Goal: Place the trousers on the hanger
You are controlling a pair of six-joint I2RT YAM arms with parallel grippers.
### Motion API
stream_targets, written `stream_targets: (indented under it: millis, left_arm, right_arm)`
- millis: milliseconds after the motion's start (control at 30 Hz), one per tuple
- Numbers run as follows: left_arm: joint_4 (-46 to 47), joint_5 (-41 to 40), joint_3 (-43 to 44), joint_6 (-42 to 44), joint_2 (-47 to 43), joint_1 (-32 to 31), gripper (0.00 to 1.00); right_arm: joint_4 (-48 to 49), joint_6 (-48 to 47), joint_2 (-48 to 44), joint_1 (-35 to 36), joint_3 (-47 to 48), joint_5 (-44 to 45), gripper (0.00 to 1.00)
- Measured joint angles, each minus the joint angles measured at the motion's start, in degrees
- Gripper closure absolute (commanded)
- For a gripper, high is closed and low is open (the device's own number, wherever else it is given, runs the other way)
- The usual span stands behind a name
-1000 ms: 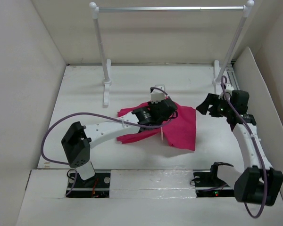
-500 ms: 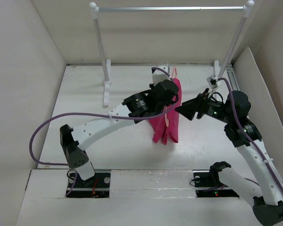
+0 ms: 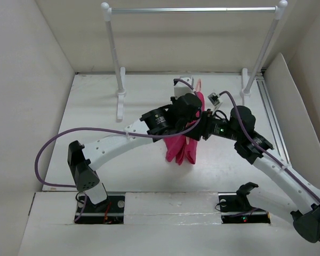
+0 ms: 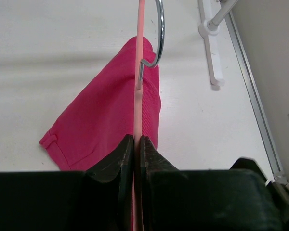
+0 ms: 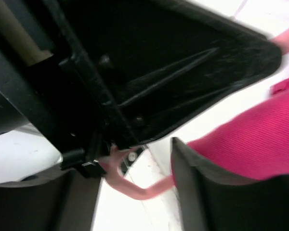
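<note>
My left gripper (image 3: 190, 114) is shut on the thin pale-pink hanger (image 3: 198, 85) and holds it up over the middle of the table. The magenta trousers (image 3: 183, 147) hang from it in folds. In the left wrist view my jaws (image 4: 136, 139) pinch the hanger's bar (image 4: 139, 72), with its metal hook (image 4: 159, 33) beyond and the trousers (image 4: 106, 120) below. My right gripper (image 3: 204, 131) is open, close against the left gripper from the right. In the right wrist view a curved hanger end (image 5: 135, 187) lies between its fingers (image 5: 130, 161), with trousers (image 5: 255, 144) behind the right finger.
A white-posted rack (image 3: 113, 48) with a silver bar (image 3: 192, 9) stands at the back; its foot shows in the left wrist view (image 4: 209, 53). White walls enclose the table left, back and right. A metal rail (image 3: 270, 112) runs along the right side.
The left gripper lifted the hanger and the trousers off the table, so the cloth now hangs. The right arm swung left, up against the left gripper and hanger.
</note>
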Motion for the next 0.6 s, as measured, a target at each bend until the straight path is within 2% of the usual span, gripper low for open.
stream_targets:
  millis: [67,133,167,267,433,500,533,600]
  left_arm:
    - [0.2,0.0,0.0,0.4,0.0,0.1,1.00]
    - [0.4,0.0,0.0,0.7,0.0,0.1,1.00]
    - [0.6,-0.1,-0.1,0.8,0.0,0.1,1.00]
    - [1.0,-1.2,-0.2,1.1,0.0,0.6,1.00]
    - [3.4,-0.2,-0.9,1.0,-0.3,1.2,1.00]
    - [4.9,0.9,-1.8,0.9,-1.2,1.4,0.84]
    - [5.5,1.4,-2.1,0.9,-1.7,1.5,0.62]
    - [7.8,2.4,-2.1,0.9,-2.6,1.6,0.39]
  right_arm:
    - [1.8,0.7,0.6,0.9,-0.6,0.3,0.54]
    - [3.5,1.5,0.8,1.6,-1.4,0.1,0.72]
    - [4.2,1.9,0.7,1.8,-1.7,0.1,0.85]
    - [4.1,4.0,0.5,1.8,-3.1,1.0,1.00]
    - [5.3,4.0,-0.5,1.8,-3.5,3.2,1.00]
    - [5.3,5.1,-1.6,1.5,-3.5,3.6,1.00]
    - [5.5,5.5,-2.1,1.2,-3.5,3.5,1.00]
    - [5.4,6.0,-2.4,-0.3,-3.4,3.8,1.00]
